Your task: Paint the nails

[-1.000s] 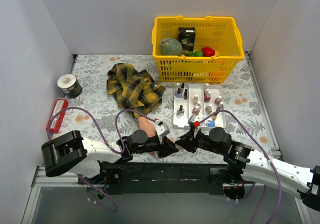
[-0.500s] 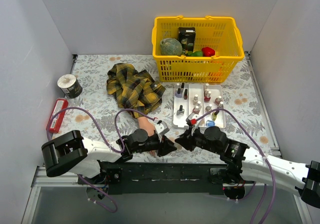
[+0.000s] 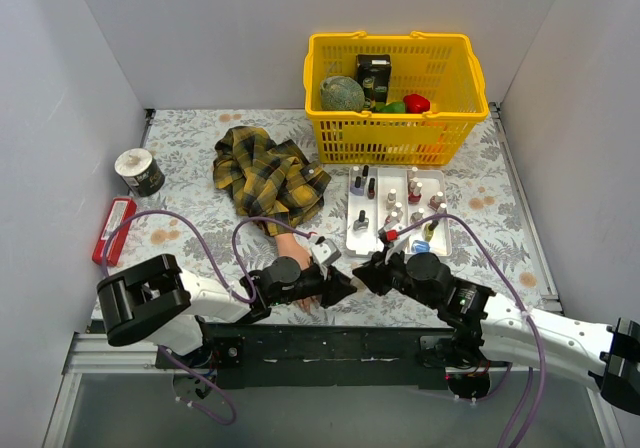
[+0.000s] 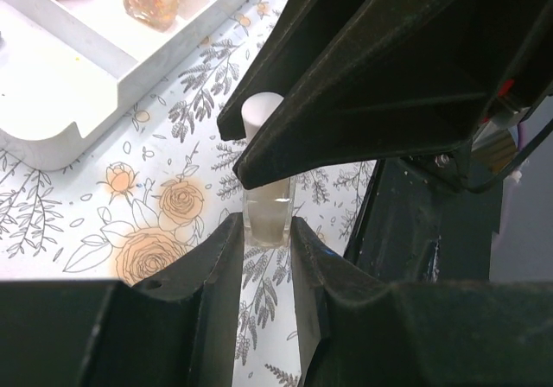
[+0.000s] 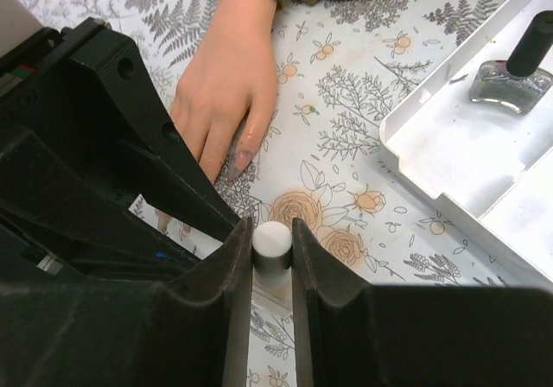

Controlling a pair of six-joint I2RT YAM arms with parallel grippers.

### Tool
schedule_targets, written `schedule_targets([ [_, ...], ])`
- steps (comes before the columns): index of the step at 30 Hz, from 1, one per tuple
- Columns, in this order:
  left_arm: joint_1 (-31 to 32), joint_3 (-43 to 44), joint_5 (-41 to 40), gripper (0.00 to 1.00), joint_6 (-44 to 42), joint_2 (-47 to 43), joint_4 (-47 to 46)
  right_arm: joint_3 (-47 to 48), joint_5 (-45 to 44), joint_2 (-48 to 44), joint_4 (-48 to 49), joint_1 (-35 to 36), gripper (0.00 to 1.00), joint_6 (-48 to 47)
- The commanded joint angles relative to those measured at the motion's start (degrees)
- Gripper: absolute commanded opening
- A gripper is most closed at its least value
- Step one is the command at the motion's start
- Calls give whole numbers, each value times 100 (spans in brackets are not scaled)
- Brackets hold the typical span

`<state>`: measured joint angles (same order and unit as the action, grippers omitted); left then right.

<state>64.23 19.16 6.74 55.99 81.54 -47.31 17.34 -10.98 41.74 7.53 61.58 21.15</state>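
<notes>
Left claw (image 4: 266, 236) is clamped on the clear glass body of a small bottle (image 4: 268, 210), which stands upright. Right claw (image 5: 272, 231) is clamped on the bottle's white cap (image 5: 272, 242). Mannequin hand (image 5: 226, 85) lies palm down on the floral worktop (image 5: 346, 136), just beside both claws. Nails (image 5: 244, 152) point at the near edge, close to the left claw's finger. Plaid sleeve (image 3: 265, 178) is bunched behind the hand. White tray (image 5: 449, 175) of polish bottles sits to the right.

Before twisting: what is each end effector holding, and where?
Left end effector grips the clear bottle by its glass body; right end effector pinches its white cap.
</notes>
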Motion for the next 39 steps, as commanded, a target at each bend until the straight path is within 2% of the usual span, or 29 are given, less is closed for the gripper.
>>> schedule_targets([
  [1, -68, -44, -594, 0, 44, -6, -736, -222, -228, -157, 398, 21, 1, 337],
  [14, -68, 88, -1429, 0, 237, 380, -938, -355, -984, 98, 881, 64, 1, 777],
  [24, -68, 422, -1878, 0, 378, 802, -832, -56, -1608, 669, 724, 144, 1, 1093],
  [25, -68, 440, -1887, 0, 378, 863, -876, -30, -1687, 704, 715, 152, 6, 1111],
  [27, -68, 466, -1887, 0, 361, 995, -920, 49, -1705, 801, 680, 152, 25, 1111],
  [29, -68, 414, -1817, 0, 256, 1074, -1087, 67, -1688, 792, 645, 144, 35, 1024],
  [34, -68, 211, -1624, 0, 88, 1364, -1631, 41, -1583, 547, 522, 152, 52, 821],
  [37, -68, 45, -1553, 0, 27, 1505, -2026, -12, -1477, 283, 478, 144, 68, 689],
  [39, -68, -35, -1501, 0, -17, 1619, -2203, -20, -1512, 90, 294, 152, 69, 672],
])
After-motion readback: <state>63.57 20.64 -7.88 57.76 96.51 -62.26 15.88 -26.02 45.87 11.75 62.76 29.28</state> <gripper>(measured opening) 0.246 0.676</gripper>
